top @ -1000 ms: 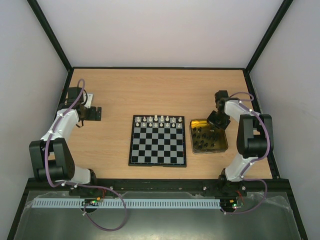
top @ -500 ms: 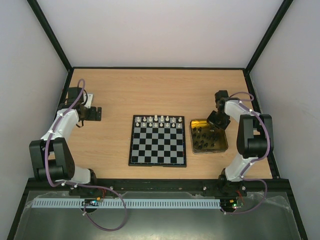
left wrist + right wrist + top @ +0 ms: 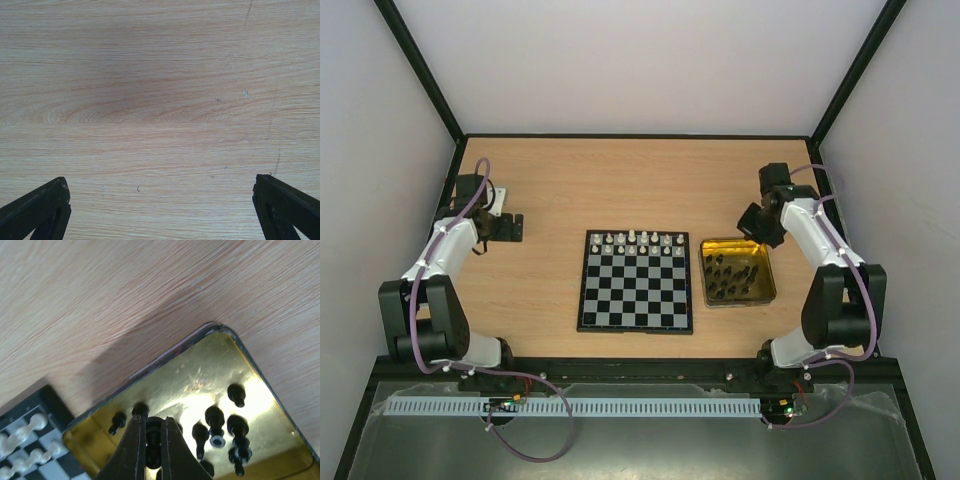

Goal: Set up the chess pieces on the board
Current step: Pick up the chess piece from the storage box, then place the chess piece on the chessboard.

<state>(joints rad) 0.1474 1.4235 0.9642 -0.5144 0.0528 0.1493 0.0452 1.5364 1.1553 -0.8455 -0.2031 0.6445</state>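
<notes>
The right gripper [image 3: 152, 424] is closed down narrow, its two fingers [image 3: 132, 450] pinching a single black chess piece [image 3: 153, 439] that stands upright between them, as the right wrist view shows. In the top view this gripper hangs over the far end of the gold tray [image 3: 768, 290], which lies on the wooden surface [image 3: 570, 190] just beside the right edge of the board [image 3: 635, 290], with a thin strip of wood between the two. The other black chess pieces [image 3: 216, 419] are loose inside the tray, scattered over its shiny floor, some upright and some tipped over; how many there are cannot be told. The board sits in the middle of the surface, square to the arms, and the white chess pieces [image 3: 638, 241] stand on it in two rows along its far edge; a corner of the board with a few of these white figures shows at the lower left of the right wrist view. The left gripper [image 3: 513, 228] is well apart from the board, out to its left near the far left part of the surface; in the left wrist view its jaws stand wide apart, showing only at the two lower corners, with bare wood grain between them and nothing held
</notes>
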